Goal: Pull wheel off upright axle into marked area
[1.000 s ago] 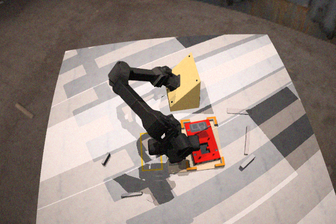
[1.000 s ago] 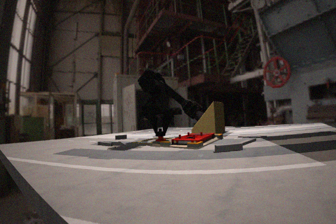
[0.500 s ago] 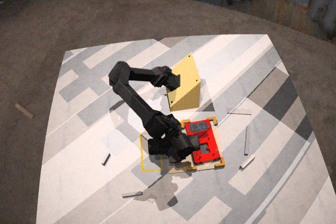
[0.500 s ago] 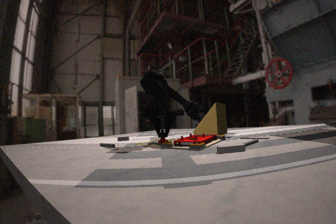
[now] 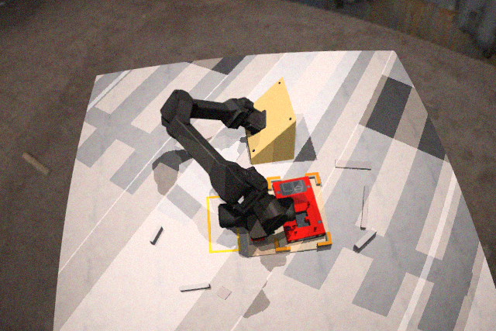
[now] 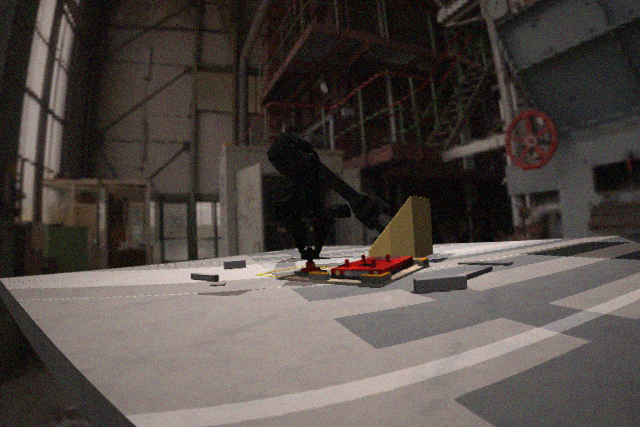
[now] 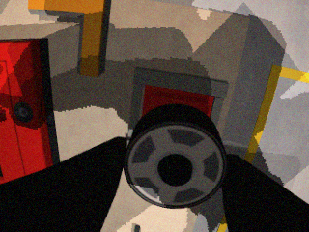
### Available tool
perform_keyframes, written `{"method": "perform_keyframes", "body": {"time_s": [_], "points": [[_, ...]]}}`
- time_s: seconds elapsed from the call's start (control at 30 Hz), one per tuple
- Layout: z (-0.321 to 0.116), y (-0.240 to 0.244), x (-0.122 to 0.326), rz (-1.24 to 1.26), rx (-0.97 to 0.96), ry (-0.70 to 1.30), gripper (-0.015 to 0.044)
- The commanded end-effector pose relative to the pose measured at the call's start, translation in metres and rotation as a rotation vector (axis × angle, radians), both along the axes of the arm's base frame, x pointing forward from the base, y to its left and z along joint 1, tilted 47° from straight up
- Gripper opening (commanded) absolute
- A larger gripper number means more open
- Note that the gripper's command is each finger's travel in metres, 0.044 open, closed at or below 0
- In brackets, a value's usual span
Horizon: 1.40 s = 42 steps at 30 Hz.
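Note:
The dark wheel [image 7: 145, 166] with grey spokes is between my fingers; in the exterior view it shows as a small dark shape [image 6: 309, 254]. My gripper [image 7: 176, 157] [image 6: 310, 250] is shut on the wheel, one finger on each side. The wheel stands over the red axle base [image 7: 179, 97] [image 6: 310, 267]. The axle is not distinct in the dark hub, and I cannot tell how far up it the wheel sits. The marked area [image 5: 208, 223] [image 7: 265, 108], a yellow outline, lies just beside the base. In the top view the arm hides the wheel and part of the outline.
A red panel [image 5: 312, 207] [image 7: 29, 145] with pegs lies on the tan board beside the base, between orange corner brackets [image 5: 325, 239] [image 7: 92, 48]. A yellow wedge block [image 5: 272, 118] [image 6: 413, 231] stands behind. Several flat bars lie around the table, one at the front [image 5: 194, 287].

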State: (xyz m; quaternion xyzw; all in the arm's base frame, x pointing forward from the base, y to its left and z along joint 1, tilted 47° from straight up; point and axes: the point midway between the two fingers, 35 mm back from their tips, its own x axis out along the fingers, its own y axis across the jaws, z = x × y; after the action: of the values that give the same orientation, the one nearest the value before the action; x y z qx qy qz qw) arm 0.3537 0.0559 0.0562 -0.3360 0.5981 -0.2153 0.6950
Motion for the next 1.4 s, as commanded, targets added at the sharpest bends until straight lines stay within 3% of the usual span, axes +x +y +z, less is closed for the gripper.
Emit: {"method": "perform_keyframes", "body": {"time_s": [0.0, 1.37], "points": [[0.002, 0.0024, 0.0004, -0.001, 0.005, -0.005, 0.0], [0.0111, 0.0121, -0.0023, 0.001, 0.004, -0.003, 0.0]]}}
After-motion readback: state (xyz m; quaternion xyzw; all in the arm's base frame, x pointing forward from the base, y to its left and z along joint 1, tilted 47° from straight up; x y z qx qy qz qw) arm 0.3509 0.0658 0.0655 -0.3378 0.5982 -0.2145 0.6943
